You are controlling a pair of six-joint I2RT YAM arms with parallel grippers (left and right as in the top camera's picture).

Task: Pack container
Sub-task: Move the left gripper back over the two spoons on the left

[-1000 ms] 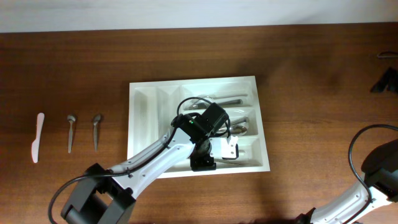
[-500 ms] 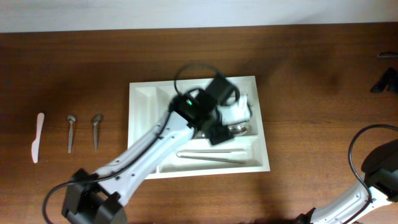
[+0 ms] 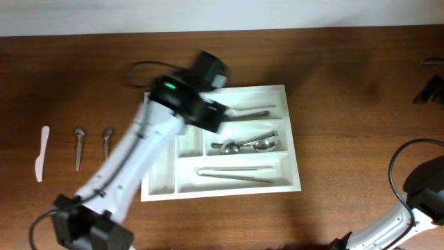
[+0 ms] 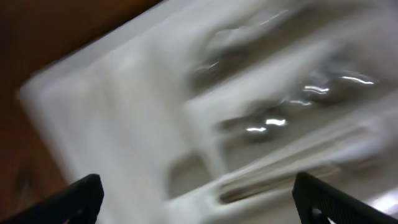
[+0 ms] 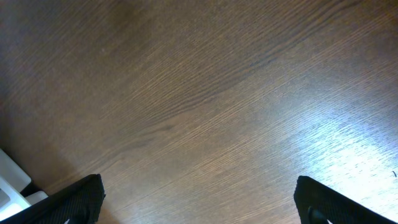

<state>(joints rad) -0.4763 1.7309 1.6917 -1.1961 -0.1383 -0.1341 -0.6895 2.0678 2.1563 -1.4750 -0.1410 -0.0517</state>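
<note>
The tray [image 3: 291,139] sits mid-surface, cutlery already in its three wide slots. Over its upper-left part hangs the left tool [image 4: 199,202], fingers apart and empty; the right tool [image 5: 199,199] is apart too, over bare wood. I'd grab the nearer spoon [image 3: 107,144] next: drop straight onto the handle, then lay it with the other spoons [image 3: 246,145].

Container [image 3: 161,182]: white plastic, smooth, soft sheen. Inside container: spoons [image 3: 244,145] and long utensils [image 3: 236,173], polished metal, bright glints. Just left of container: two small spoons [image 3: 107,144], duller grey metal. Well left of container: white knife [image 3: 41,153], matt, plastic-looking. Beneath container: table [image 3: 347,83], brown wood, fine grain, satin finish, pale glare in right wrist view.
</note>
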